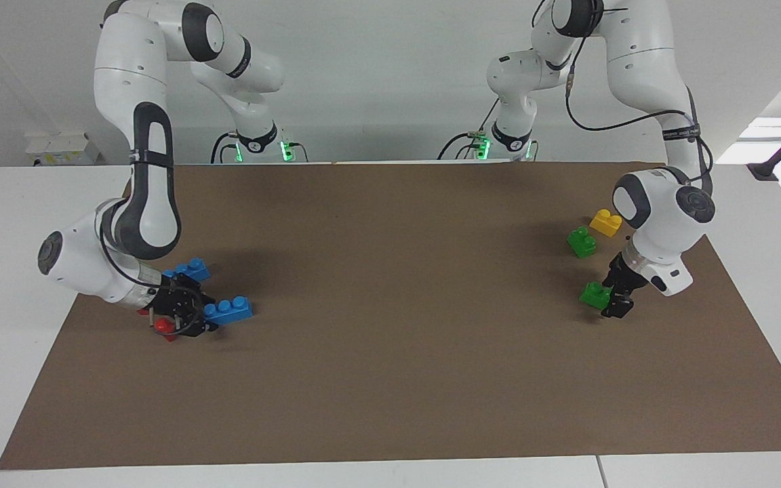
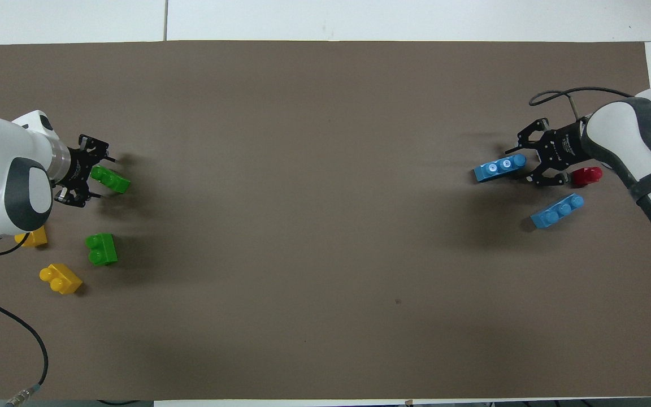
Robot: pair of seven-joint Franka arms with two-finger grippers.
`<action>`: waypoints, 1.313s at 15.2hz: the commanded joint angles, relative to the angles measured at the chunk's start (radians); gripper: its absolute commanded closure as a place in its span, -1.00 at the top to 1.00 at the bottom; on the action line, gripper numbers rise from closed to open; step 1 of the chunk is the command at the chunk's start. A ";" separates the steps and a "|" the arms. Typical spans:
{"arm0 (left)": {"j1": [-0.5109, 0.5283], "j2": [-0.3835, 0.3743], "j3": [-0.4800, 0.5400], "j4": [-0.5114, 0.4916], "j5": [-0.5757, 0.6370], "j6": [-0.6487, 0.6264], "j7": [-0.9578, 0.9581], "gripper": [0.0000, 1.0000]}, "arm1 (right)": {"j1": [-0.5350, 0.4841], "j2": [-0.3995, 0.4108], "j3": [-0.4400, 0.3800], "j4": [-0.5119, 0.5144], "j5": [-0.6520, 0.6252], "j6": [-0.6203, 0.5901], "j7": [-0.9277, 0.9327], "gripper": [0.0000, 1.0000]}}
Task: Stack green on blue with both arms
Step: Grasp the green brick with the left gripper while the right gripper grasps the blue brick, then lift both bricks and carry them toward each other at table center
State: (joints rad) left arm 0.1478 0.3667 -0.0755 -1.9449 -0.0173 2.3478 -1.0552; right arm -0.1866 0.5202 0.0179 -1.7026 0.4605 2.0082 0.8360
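Green comes first, at my left arm's end of the table. The green brick [image 1: 592, 295] lies low on or just above the brown mat [image 1: 390, 379], with my left gripper [image 1: 609, 297] right at its end. In the overhead view the brick pokes out of that gripper, but I cannot tell whether it is clamped or merely straddled. If I lift before the grip is firm, the brick could stay down or swing and drop. Its twin, the spare green brick [image 1: 582, 242], and a yellow brick [image 1: 605, 222] sit nearer to the robots, close enough for my wrist to knock them if I swing inward.

The middle of the mat is where I judge the two bricks must meet, and both arms have a long way to travel.

At my right arm's end, my right gripper [image 1: 202, 318] is closing around one end of the blue brick [image 1: 229, 310], which sticks out sideways, looks slightly tilted and seems to be on the mat. Once held by its end like that, it may pivot when the green brick is pressed onto its studs, so the stack could slip or go on crooked. A red brick [image 1: 163, 327] is touching or just beside the gripper's body, and the second blue brick [image 1: 190, 270] lies near, closer to the robots. Either could be dragged along as I pull away.
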 commanded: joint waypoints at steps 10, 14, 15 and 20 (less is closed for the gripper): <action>-0.008 0.006 0.005 0.012 0.025 0.011 -0.026 -1.00 | 0.050 -0.028 0.023 0.093 0.033 -0.022 0.003 -1.00; -0.004 -0.006 0.002 0.018 0.019 -0.012 -0.023 -1.00 | 0.081 -0.060 0.117 0.133 0.099 -0.006 0.222 -1.00; 0.001 -0.014 0.000 0.018 0.016 -0.031 -0.025 -1.00 | 0.108 -0.062 0.126 0.141 0.099 0.007 0.309 -1.00; -0.011 -0.118 -0.001 0.020 0.016 -0.188 -0.028 -1.00 | 0.286 -0.091 0.126 0.135 0.073 0.098 0.665 -1.00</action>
State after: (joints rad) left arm 0.1463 0.3137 -0.0812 -1.9155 -0.0137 2.2372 -1.0603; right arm 0.0566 0.4415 0.1491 -1.5549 0.5382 2.0788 1.3872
